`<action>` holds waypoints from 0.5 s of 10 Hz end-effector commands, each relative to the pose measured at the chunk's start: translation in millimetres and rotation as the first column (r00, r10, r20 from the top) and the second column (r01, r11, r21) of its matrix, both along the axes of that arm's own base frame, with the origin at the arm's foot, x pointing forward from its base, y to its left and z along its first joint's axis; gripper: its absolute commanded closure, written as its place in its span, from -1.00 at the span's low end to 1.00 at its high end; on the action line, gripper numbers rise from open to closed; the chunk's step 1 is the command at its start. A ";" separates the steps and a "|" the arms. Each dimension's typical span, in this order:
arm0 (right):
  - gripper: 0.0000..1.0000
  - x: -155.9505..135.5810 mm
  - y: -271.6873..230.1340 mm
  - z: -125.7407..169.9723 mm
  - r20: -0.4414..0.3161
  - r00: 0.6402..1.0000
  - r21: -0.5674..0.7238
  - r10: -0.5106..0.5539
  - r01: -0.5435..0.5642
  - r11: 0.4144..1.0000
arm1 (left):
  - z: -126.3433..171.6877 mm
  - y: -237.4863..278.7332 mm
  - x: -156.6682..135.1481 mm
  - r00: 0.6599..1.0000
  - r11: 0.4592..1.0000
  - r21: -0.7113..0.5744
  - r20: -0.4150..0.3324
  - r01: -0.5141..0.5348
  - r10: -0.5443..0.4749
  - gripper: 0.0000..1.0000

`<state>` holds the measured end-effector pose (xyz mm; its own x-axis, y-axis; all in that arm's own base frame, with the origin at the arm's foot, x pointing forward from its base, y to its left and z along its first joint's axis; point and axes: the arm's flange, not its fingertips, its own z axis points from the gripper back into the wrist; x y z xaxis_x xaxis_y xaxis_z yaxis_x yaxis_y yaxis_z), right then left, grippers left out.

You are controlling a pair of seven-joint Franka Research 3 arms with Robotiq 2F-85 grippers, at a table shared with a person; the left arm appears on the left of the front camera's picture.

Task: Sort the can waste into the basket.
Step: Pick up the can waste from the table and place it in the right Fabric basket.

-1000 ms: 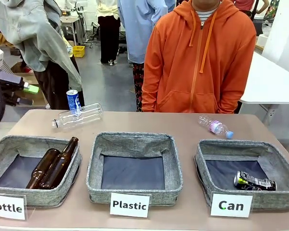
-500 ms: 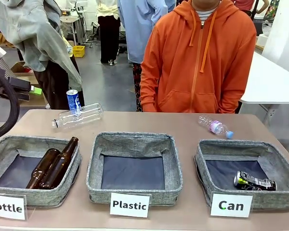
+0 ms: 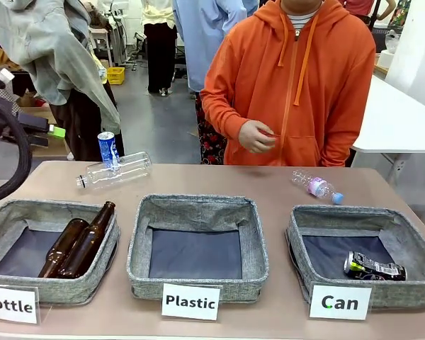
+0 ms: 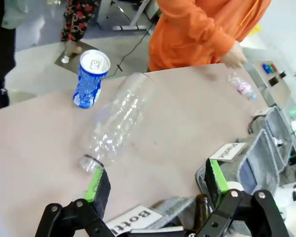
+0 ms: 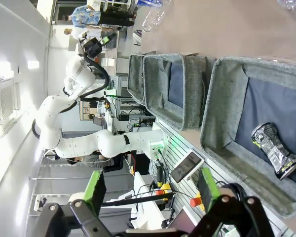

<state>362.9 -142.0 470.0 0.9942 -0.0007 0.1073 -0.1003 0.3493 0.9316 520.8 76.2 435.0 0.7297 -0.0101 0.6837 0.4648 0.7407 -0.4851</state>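
Left gripper (image 4: 155, 178) spread wide, empty, near the clear plastic bottle (image 4: 116, 123); blue can (image 4: 91, 79) upright beyond; right gripper (image 5: 150, 185) gaping, empty; black can (image 3: 374, 267) lies in the Can basket (image 3: 295, 244)

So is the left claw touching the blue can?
Apart. In the left wrist view the open left claw hangs short of the blue can, with a clear plastic bottle between.
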 end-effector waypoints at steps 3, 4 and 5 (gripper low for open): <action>-1.00 -0.4 -1.1 0.9 0.022 1.000 -0.010 0.004 -0.003 1.000 | -21.6 12.7 97.5 0.945 0.962 0.039 0.179 0.270 -0.273 -1.00; -1.00 -0.4 -1.1 0.9 0.022 1.000 -0.010 0.004 -0.003 1.000 | -34.3 15.3 114.0 0.905 0.931 0.097 0.219 0.352 -0.365 -1.00; -1.00 -0.4 -1.1 0.9 0.022 1.000 -0.010 0.004 -0.003 1.000 | -48.3 18.0 129.8 0.859 0.887 0.180 0.228 0.425 -0.458 -1.00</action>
